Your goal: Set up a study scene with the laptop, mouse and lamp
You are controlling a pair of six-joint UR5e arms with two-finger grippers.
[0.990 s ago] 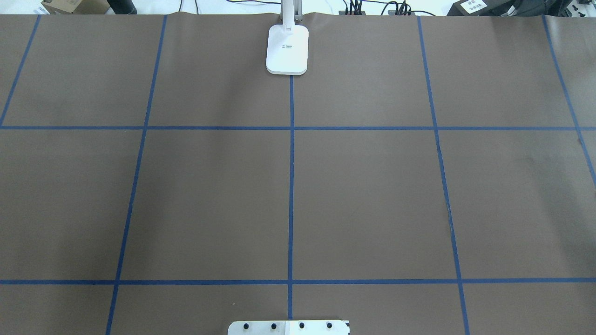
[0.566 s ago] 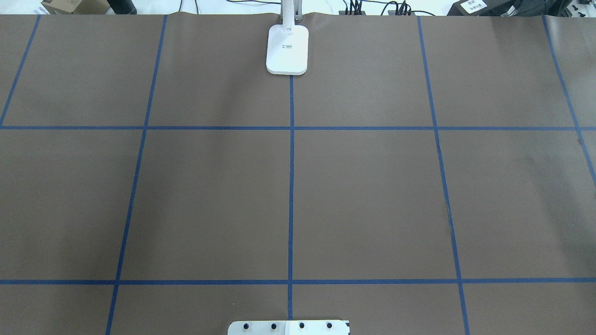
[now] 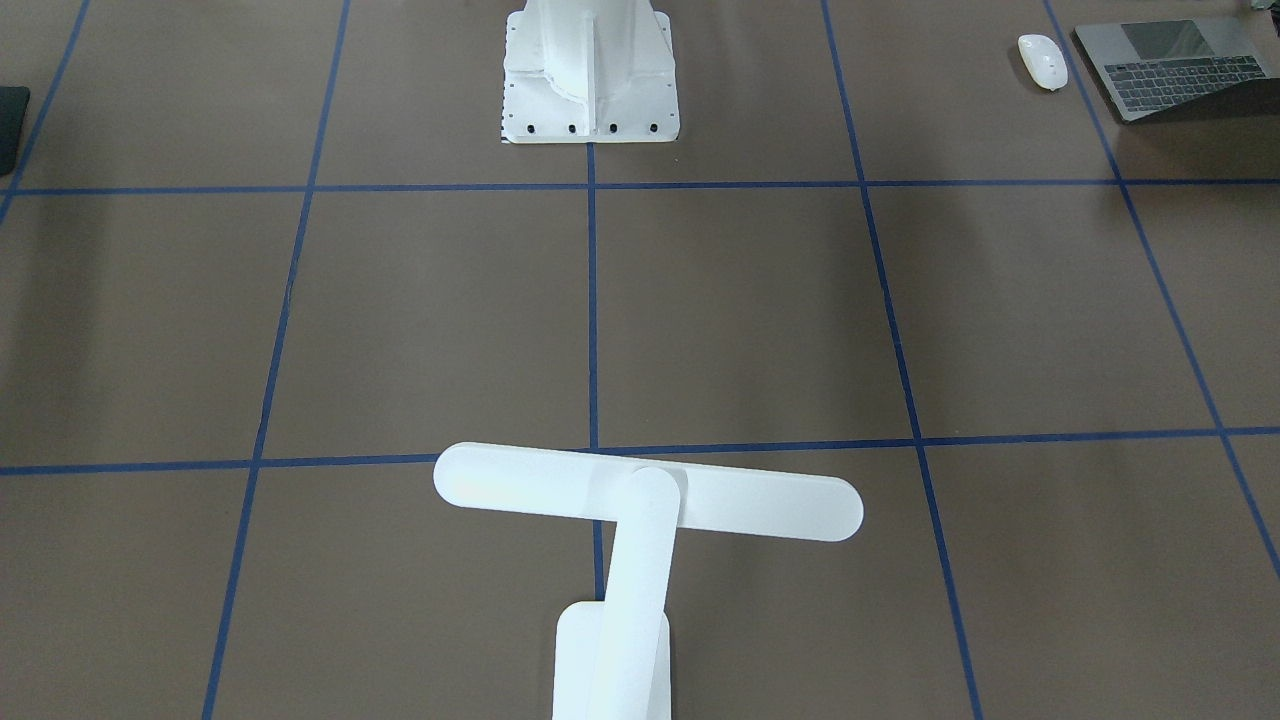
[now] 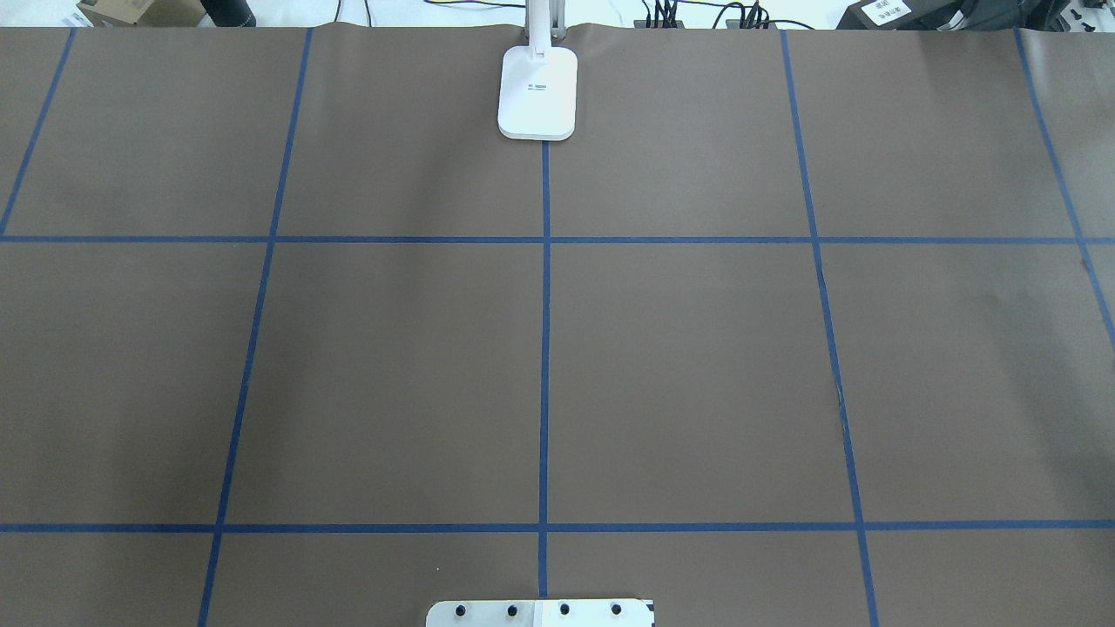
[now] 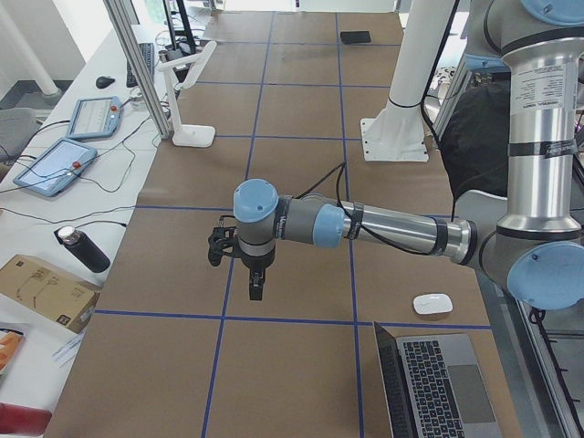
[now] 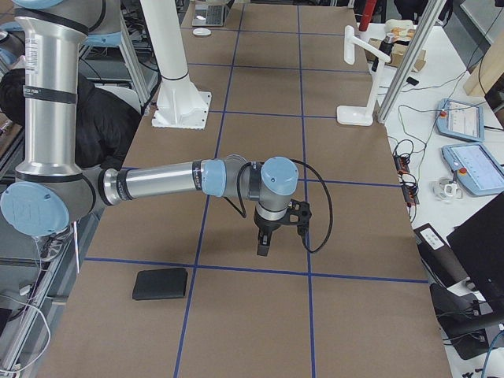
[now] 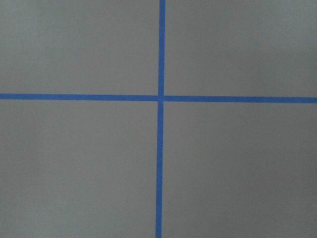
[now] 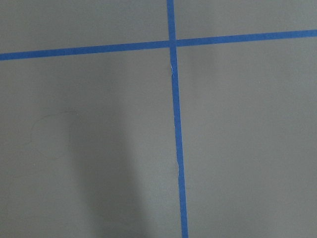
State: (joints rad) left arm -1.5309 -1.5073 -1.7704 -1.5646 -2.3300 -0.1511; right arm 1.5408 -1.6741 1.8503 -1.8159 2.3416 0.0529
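Lamp (image 3: 640, 540): long head bar crosswise, arm pointing toward pedestal (image 3: 590, 70).

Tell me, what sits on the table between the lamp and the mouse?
Nothing: the front-facing view shows only bare brown table crossed by blue tape lines between the lamp and the mouse.

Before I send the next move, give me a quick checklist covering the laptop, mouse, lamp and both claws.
1. Laptop lid open, keyboard facing up: ok.
2. Mouse beside the laptop, not touching it: ok.
3. Lamp standing upright on its base: ok.
4. Left claw open or shut: cannot tell.
5. Right claw open or shut: cannot tell.
6. Black mat apart from the right claw: ok.
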